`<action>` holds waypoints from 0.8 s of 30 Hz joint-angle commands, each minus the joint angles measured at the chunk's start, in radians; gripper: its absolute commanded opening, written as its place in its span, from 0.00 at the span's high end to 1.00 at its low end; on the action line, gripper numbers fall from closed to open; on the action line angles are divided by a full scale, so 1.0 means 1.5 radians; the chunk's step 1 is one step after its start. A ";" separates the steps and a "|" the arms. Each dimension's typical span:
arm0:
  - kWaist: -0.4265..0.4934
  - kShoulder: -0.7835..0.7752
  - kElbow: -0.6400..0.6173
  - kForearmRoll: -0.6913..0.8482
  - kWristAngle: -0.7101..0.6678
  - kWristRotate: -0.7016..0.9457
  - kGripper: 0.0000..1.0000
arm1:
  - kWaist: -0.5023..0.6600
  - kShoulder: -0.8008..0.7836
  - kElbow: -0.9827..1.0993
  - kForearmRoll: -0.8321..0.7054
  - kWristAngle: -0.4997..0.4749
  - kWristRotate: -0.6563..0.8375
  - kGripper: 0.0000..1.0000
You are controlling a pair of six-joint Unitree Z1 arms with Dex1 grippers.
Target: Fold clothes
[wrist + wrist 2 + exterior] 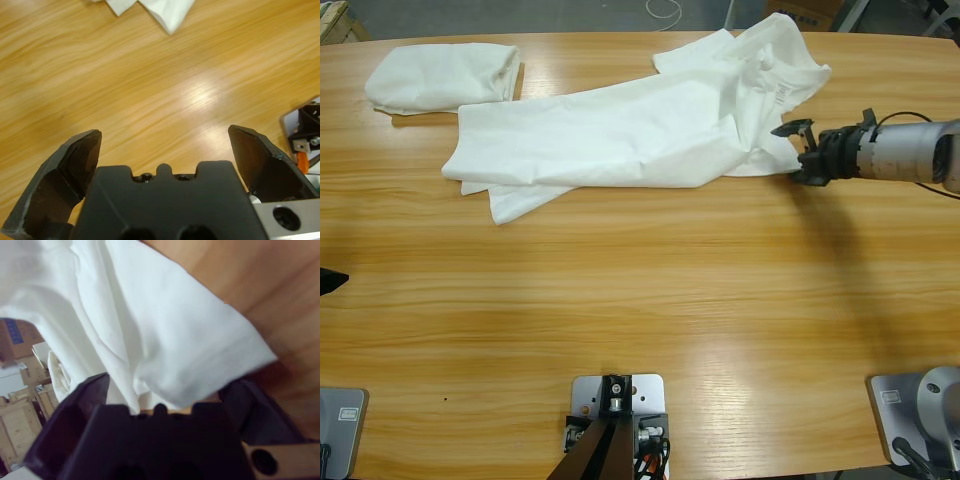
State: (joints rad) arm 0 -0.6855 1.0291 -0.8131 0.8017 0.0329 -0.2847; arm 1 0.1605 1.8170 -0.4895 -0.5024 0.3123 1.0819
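While the work waits on a firm hold, the scene reads thus:

Folded shirt: a white cotton T-shirt folded into a packet (442, 77) lies at the upper left of the high view, on the long wooden table (650, 300).

Loose shirt: a rumpled white short-sleeved T-shirt (620, 135) sprawls across the upper middle, its collar end to the upper right.

Right pincer: the right pincer (801, 152) enters from the right edge, jaws spread around the shirt's near edge, cloth (165, 335) draped between them, not yet clamped.

Left pincer: the left pincer (165, 150) stands open over bare wood, holding nothing.

Doing it well: probably close on a single hem layer, then draw it flat and slowly so nothing bunches.
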 commanded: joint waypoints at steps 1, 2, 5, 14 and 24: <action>-0.005 0.012 0.002 0.009 0.003 0.001 0.00 | -0.010 0.054 0.039 -0.014 -0.002 -0.009 1.00; -0.005 0.012 0.002 0.009 0.003 0.001 0.00 | -0.010 0.055 0.046 -0.022 -0.002 -0.016 1.00; -0.004 0.013 0.002 0.009 0.003 0.001 0.00 | -0.010 0.040 0.060 -0.035 -0.002 -0.050 1.00; -0.004 0.015 0.001 0.009 0.003 0.002 0.00 | 0.003 -0.005 0.072 -0.033 0.002 -0.220 1.00; -0.005 0.014 0.001 0.009 0.003 0.002 0.00 | 0.073 -0.514 -0.014 0.573 -0.175 -0.125 1.00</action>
State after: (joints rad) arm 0 -0.6855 1.0291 -0.8133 0.8018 0.0329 -0.2847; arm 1 0.1910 1.5862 -0.4026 -0.2434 0.2172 0.7901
